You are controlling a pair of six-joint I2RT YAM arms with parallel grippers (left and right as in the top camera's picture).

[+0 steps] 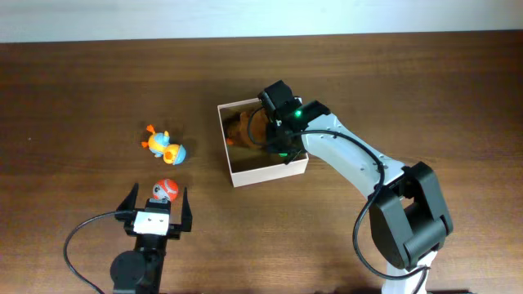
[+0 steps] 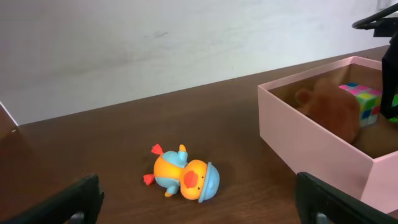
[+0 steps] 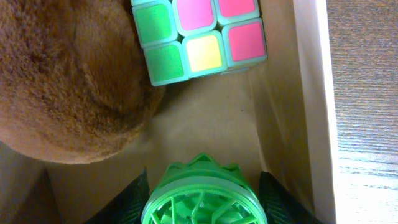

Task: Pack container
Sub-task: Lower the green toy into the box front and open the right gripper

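Observation:
The container [image 1: 270, 173] is a pink-walled box with a tan inside, at mid-table. It holds a brown plush toy [image 3: 68, 81] and a colour cube [image 3: 199, 37]. My right gripper [image 1: 282, 137] reaches down into the container and is shut on a green ribbed plastic toy [image 3: 202, 202] just above the container floor, near the right wall [image 3: 311, 93]. My left gripper [image 1: 157, 206] is open and empty at the front left. A red-and-white ball toy [image 1: 166, 190] lies below its fingertips. An orange-and-blue duck toy [image 2: 183, 177] lies on its side ahead of it.
In the left wrist view the container [image 2: 311, 140] stands to the right of the duck, with the plush [image 2: 333, 112] and cube [image 2: 364, 102] inside. The duck [image 1: 165, 145] lies left of the container on the dark wooden table. A black cable [image 1: 82, 237] loops by the left arm.

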